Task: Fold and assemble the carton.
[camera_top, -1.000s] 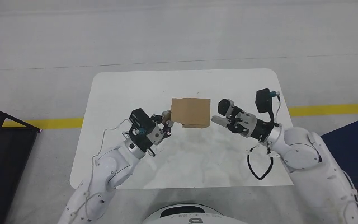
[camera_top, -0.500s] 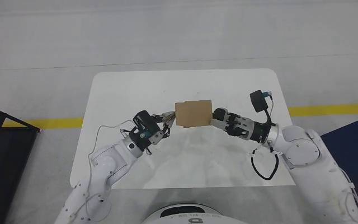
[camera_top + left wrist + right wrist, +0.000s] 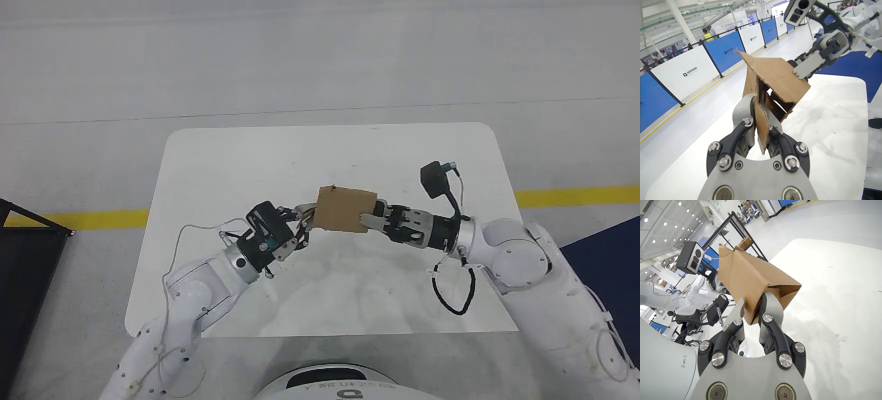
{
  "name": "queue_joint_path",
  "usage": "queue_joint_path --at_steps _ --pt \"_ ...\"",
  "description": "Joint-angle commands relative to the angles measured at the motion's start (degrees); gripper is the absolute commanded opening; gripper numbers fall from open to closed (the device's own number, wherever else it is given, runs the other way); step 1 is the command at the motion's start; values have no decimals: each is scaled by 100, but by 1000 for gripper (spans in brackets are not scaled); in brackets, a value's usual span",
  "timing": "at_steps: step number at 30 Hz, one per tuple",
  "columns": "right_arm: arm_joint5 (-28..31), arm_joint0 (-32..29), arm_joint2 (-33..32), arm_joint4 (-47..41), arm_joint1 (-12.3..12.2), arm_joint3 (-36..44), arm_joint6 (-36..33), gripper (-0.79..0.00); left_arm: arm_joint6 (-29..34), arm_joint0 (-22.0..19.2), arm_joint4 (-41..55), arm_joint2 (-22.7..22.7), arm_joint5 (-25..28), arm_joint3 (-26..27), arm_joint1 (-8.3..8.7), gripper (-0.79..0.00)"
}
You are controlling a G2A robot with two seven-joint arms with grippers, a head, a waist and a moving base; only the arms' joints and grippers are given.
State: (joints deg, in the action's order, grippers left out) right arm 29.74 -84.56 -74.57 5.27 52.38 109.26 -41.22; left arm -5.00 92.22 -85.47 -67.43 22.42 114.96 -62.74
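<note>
Left jaws clenched on a loose end flap (image 3: 761,130) of the carton (image 3: 345,208). Carton hung between both arms over mid-surface (image 3: 220,170), apparently lifted clear, tilted, partly opened into a tube. Right jaws pinched its opposite wall, one finger (image 3: 772,306) inside the open end, the other outside.

Judged light. Thin corrugated board: stiff across panels, weak at creases, ragged edges likely to tear. Best held on flaps close to the fold line, not by corners.

Carton faces plain brown, no label seen. Barrier panels (image 3: 683,72) in the room behind bore a logo; left unread.
</note>
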Motion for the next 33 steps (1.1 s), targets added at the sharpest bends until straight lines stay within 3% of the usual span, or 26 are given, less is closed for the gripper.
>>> queue_joint_path --at_steps 1,8,9,10,11,18,24,33 --pt "-25 48 38 37 7 -37 -1 -785 -3 3 -2 5 1 2 -1 -785" --pt "-98 71 110 236 24 -12 75 -785 -45 31 157 -45 29 -15 -1 -785" --pt "-115 56 93 279 24 -4 113 -480 -72 33 220 -55 48 -18 -2 -785" --pt "-120 34 64 347 21 21 146 -43 -96 36 288 -67 69 -28 -2 -785" --pt "-124 -9 28 368 18 45 193 0 -126 37 353 -82 95 -36 -3 -785" --pt "118 -572 -724 489 -66 249 490 0 -441 84 1084 -245 397 -109 1 -785" --pt "553 -1134 -1483 109 -131 170 618 0 -750 25 1635 -298 1112 -287 16 -785" --pt "843 -1242 -1489 -494 -136 -89 437 -6 -994 -111 1638 -143 1543 -390 9 -785"
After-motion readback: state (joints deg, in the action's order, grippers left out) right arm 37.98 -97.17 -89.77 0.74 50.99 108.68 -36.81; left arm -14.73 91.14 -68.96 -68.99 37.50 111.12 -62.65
